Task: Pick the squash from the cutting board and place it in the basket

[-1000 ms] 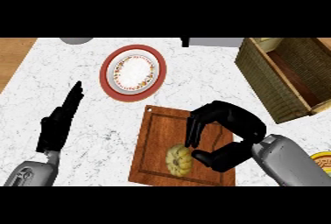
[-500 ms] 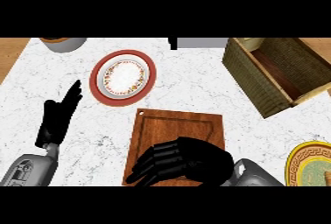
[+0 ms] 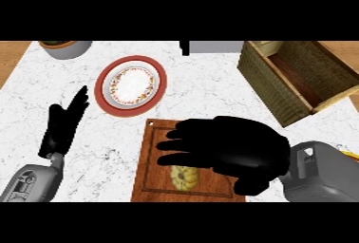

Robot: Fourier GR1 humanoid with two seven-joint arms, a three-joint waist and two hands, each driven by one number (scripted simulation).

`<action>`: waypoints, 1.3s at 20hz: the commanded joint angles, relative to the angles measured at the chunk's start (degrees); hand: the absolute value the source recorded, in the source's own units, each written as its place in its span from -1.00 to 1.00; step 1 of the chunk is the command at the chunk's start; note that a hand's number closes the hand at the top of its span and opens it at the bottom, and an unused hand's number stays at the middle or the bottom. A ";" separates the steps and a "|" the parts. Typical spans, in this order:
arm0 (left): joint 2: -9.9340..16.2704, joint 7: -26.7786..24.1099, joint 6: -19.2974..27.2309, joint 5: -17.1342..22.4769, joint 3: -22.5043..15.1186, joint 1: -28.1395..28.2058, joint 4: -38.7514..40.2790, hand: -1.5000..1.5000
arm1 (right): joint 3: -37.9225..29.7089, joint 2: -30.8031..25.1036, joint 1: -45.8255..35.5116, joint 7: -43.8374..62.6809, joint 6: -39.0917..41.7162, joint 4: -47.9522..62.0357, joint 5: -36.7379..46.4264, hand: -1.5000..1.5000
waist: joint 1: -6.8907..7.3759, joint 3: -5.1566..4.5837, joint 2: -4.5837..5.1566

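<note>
Head view: right hand (image 3: pixel 235 149) hangs palm-down over the cutting board (image 3: pixel 155 161), fingers spread and slightly curled toward 9 o'clock, holding nothing. Squash (image 3: pixel 184 177) lies on the board at 6 o'clock of those fingers, just under them; contact can't be judged. It's small, pale yellow, flattened, with ribbed lobes. Basket (image 3: pixel 270 90) sits at 1 o'clock, well apart. Left hand (image 3: pixel 63 126) rests open at 9 o'clock, fingers straight. Red-rimmed plate (image 3: pixel 130 85) at 11 o'clock.

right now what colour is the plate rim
Red, around a white centre with a floral band; the plate shows best in the head view.
</note>
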 commanded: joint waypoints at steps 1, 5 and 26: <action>0.58 0.95 -0.50 -0.38 0.04 -1.25 -0.11 0.00 | 1.66 -5.22 -6.42 7.52 14.96 -3.40 -2.72 -1.00 | 0.37 -0.02 0.12; -0.06 -0.84 -1.28 -0.32 1.16 -2.02 2.33 0.00 | 0.51 -0.87 -5.97 18.77 22.37 -9.46 -9.54 -1.00 | 0.35 0.13 0.55; -2.43 1.44 -5.75 -3.32 5.36 -3.84 1.53 0.00 | -4.42 11.82 8.52 12.85 21.05 -5.93 13.19 -1.00 | 1.38 0.28 1.00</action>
